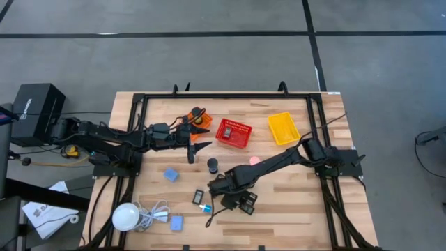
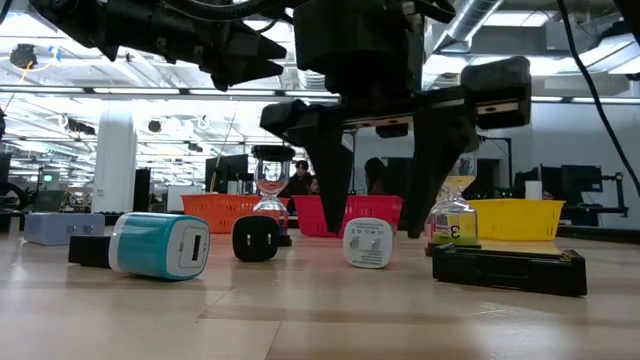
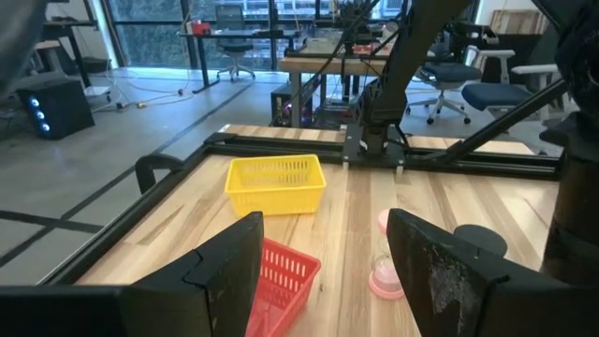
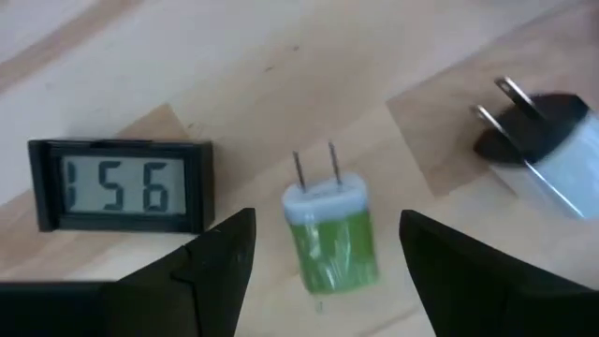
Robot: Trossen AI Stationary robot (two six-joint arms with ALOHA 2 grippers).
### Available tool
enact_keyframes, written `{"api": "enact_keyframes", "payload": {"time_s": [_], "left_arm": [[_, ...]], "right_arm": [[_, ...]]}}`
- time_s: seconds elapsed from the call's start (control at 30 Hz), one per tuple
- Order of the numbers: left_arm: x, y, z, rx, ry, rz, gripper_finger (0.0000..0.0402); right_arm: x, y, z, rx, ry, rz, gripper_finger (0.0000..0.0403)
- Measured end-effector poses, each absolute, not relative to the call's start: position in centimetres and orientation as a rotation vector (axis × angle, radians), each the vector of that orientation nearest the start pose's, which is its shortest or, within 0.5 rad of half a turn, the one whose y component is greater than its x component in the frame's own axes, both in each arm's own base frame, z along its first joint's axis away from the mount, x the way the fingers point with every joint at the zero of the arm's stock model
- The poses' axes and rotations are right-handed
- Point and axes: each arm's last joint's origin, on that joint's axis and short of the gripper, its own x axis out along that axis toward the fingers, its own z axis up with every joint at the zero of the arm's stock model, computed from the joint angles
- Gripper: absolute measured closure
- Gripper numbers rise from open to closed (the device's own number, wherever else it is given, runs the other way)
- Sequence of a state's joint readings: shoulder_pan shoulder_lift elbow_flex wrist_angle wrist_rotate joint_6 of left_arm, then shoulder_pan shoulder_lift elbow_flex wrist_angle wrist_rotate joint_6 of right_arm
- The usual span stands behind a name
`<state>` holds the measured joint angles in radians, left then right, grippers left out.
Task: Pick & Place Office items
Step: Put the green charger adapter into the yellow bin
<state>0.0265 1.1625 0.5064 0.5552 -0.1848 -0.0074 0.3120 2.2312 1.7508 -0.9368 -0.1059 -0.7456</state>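
Note:
My right gripper [image 4: 328, 225] points down, open, over a small green-and-white charger plug [image 4: 332, 236] that lies flat on the table with its prongs out. One finger stands on each side of the plug, apart from it. In the low view the plug [image 2: 369, 243] sits between the two dark fingers [image 2: 333, 190]. A black digital clock [image 4: 120, 184] lies beside it, and a black and light-blue plug [image 4: 547, 140] lies on the other side. My left gripper [image 1: 194, 148] waits open and level above the table's left middle, empty in the left wrist view [image 3: 323, 229].
Orange [image 1: 198, 118], red [image 1: 233, 132] and yellow [image 1: 283, 128] baskets stand along the far side. A black cylinder [image 1: 212, 164], a pink piece [image 1: 254, 160], light-blue pieces [image 1: 171, 174], black rectangles [image 1: 245, 202] and a white bulb with cable [image 1: 127, 216] lie around.

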Motion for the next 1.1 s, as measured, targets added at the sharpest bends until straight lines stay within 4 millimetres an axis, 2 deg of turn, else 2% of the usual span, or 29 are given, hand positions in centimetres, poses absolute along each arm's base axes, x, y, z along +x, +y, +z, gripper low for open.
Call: {"api": "enact_keyframes", "payload": {"time_s": [0.27,0.47,0.7,0.87,1.1], "left_arm": [[24.1,1.2,23.4,0.0,0.1,0.212,0.0179],[24.1,1.2,23.4,0.0,0.1,0.212,0.0179],[24.1,1.2,23.4,0.0,0.101,0.212,0.0179],[24.1,1.2,23.4,0.0,0.101,0.211,0.0179],[24.1,1.2,23.4,0.0,0.101,0.212,0.0179]], "right_arm": [[42.2,13.6,15.6,-0.759,1.216,0.861,0.0152],[42.7,13.5,15.7,-0.761,1.169,0.845,0.0188],[42.9,13.1,13.6,-0.748,1.238,0.855,0.0221],[42.9,13.1,13.5,-0.742,1.24,0.85,0.0221],[43.0,12.2,13.6,-0.667,1.28,0.79,0.0236]]}}
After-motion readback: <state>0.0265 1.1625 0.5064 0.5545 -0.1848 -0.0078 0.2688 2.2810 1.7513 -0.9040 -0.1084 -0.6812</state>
